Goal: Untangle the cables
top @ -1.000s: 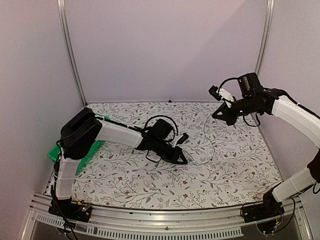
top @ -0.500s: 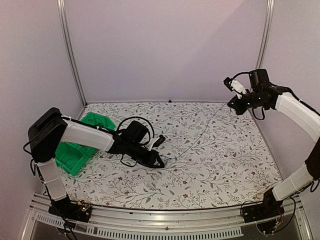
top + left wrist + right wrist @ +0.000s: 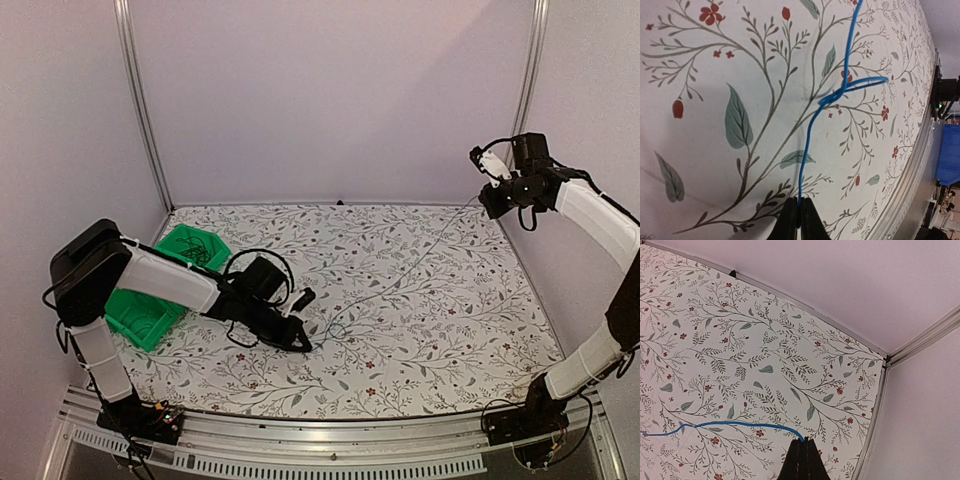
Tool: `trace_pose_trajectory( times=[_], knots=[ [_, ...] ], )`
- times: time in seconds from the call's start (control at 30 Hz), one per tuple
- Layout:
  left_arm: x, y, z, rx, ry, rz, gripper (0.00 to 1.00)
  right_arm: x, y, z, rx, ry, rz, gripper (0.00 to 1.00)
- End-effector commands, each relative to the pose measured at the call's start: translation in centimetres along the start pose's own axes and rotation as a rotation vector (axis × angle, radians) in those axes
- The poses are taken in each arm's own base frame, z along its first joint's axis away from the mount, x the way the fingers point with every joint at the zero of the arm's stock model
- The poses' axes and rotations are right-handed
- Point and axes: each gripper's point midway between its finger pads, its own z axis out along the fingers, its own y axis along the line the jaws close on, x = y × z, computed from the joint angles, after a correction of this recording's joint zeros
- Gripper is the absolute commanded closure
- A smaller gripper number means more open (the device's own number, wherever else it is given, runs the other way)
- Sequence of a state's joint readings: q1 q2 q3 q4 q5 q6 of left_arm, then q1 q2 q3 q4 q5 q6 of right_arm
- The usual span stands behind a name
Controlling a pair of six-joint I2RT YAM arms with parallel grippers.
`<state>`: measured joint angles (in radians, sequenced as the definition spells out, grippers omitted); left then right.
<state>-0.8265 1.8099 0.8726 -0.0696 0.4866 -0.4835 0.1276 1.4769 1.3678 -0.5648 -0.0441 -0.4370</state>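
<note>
green bin (image 3: 138, 322) sits left of knotted cable (image 3: 807, 145).

L arm (image 3: 165, 280) & R arm (image 3: 600, 215): smooth white link shells, black joint housings. Thick black looping hose (image 3: 252, 252) by L wrist. Black base blocks (image 3: 150, 418) at near edge of worktop, w/ thin coloured wires. L gripper (image 3: 799, 202) & R gripper (image 3: 804, 442): slim black tapered jaws.
</note>
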Motion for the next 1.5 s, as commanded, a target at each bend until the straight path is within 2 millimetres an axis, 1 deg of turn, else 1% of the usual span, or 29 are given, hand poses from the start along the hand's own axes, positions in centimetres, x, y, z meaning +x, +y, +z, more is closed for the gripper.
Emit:
trace_pose_trajectory(
  times=[0.0, 0.03, 0.1, 0.2, 0.3, 0.33, 0.4, 0.43, 0.53, 0.57, 0.63, 0.7, 0.73, 0.8, 0.87, 0.9, 0.93, 0.97, 1.0, 1.03, 1.07, 1.1, 1.17, 1.23, 1.3, 1.33, 1.4, 1.43, 1.47],
  knots=[
    [0.2, 0.9, -0.6, -0.028, -0.006, -0.021, 1.0, -0.8, -1.5, -0.1, 0.06, -0.021, 0.015, 1.0],
    [0.3, 1.0, -0.6, -0.03, -0.003, -0.023, 1.0, -0.7, -1.9, -0.1, 0.077, -0.017, 0.014, 1.0],
    [0.7, 1.2, -0.5, -0.034, 0.004, -0.033, 1.0, -0.5, -3.1, -0.2, 0.127, -0.009, 0.02, 1.0],
    [1.2, 1.5, -0.8, -0.054, 0.011, -0.049, 1.0, -0.5, -5.6, -0.4, 0.201, -0.005, 0.036, 1.0],
    [1.8, 1.8, -1.4, -0.071, 0.006, -0.074, 1.0, -0.9, -9.3, -1.1, 0.284, -0.007, 0.064, 1.0],
    [2.2, 2.0, -1.6, -0.076, 0.006, -0.085, 1.0, -0.4, -11.4, -1.2, 0.324, 0.005, 0.088, 1.0],
    [3.1, 2.3, -1.8, -0.085, 0.009, -0.105, 1.0, -0.5, -14.0, -1.8, 0.374, 0.0, 0.115, 1.0],
    [3.7, 2.6, -1.9, -0.093, 0.017, -0.119, 1.0, -0.4, -15.2, -1.9, 0.395, 0.004, 0.125, 1.0],
    [4.6, 3.1, -2.1, -0.108, 0.031, -0.133, 1.0, -0.5, -18.2, -2.8, 0.458, -0.004, 0.157, 1.0],
    [4.7, 3.1, -2.2, -0.112, 0.03, -0.133, 1.0, -0.3, -19.1, -2.9, 0.474, -0.002, 0.17, 1.0],
    [4.9, 3.2, -2.4, -0.12, 0.03, -0.135, 1.0, -0.3, -20.0, -3.0, 0.492, -0.003, 0.181, 1.0],
    [4.7, 3.3, -2.7, -0.133, 0.028, -0.127, 1.0, -0.5, -19.9, -2.8, 0.473, -0.01, 0.175, 1.0],
    [4.2, 3.2, -2.9, -0.142, 0.021, -0.117, 1.0, -0.6, -19.2, -2.6, 0.434, -0.018, 0.17, 1.0],
    [2.8, 2.7, -3.6, -0.163, 0.0, -0.08, 1.0, -1.4, -16.8, -2.1, 0.321, -0.05, 0.156, 1.0],
    [0.8, 2.2, -4.9, -0.205, -0.036, -0.034, 1.0, -1.9, -13.0, -1.3, 0.173, -0.068, 0.137, 1.0],
    [-0.5, 2.0, -5.9, -0.234, -0.065, -0.015, 1.0, -2.0, -10.8, -0.9, 0.096, -0.072, 0.129, 1.0],
    [-2.1, 1.6, -7.1, -0.255, -0.103, -0.003, 1.0, -2.1, -8.0, -0.6, -0.007, -0.08, 0.118, 1.0],
    [-3.1, 1.6, -8.2, -0.277, -0.13, -0.003, 1.0, -2.1, -5.3, -0.5, -0.109, -0.089, 0.104, 1.0],
    [-4.2, 1.6, -9.5, -0.295, -0.165, -0.008, 1.0, -2.0, -2.3, -0.4, -0.211, -0.094, 0.085, 1.0],
    [-5.2, 1.8, -10.9, -0.32, -0.197, -0.018, 1.0, -2.3, 0.9, -0.8, -0.315, -0.108, 0.06, 1.0],
    [-6.1, 1.9, -12.3, -0.341, -0.228, -0.03, 1.0, -2.1, 3.9, -1.0, -0.389, -0.1, 0.029, 1.0],
    [-7.1, 1.9, -13.9, -0.361, -0.264, -0.037, 1.0, -1.7, 6.5, -1.1, -0.453, -0.087, 0.006, 1.0],
    [-8.9, 2.4, -17.6, -0.413, -0.341, -0.058, 1.0, -1.1, 11.0, -1.7, -0.557, -0.073, -0.042, 1.0],
    [-10.0, 3.0, -21.5, -0.469, -0.416, -0.084, 1.0, -0.7, 15.3, -2.5, -0.649, -0.059, -0.106, 1.0],
    [-10.8, 3.5, -25.4, -0.512, -0.493, -0.11, 1.0, -0.7, 18.1, -3.1, -0.707, -0.057, -0.156, 1.0],
    [-11.1, 3.8, -27.9, -0.546, -0.546, -0.125, 1.0, -1.3, 20.0, -3.7, -0.742, -0.07, -0.193, 1.0],
    [-11.1, 4.4, -31.8, -0.604, -0.623, -0.158, 1.0, -2.7, 22.6, -4.2, -0.789, -0.092, -0.246, 1.0],
    [-10.9, 4.7, -33.8, -0.633, -0.662, -0.176, 1.0, -3.6, 24.0, -4.3, -0.813, -0.105, -0.27, 1.0],
    [-10.7, 4.9, -35.6, -0.66, -0.697, -0.191, 1.0, -4.2, 25.5, -4.0, -0.839, -0.106, -0.286, 1.0]
  ],
)
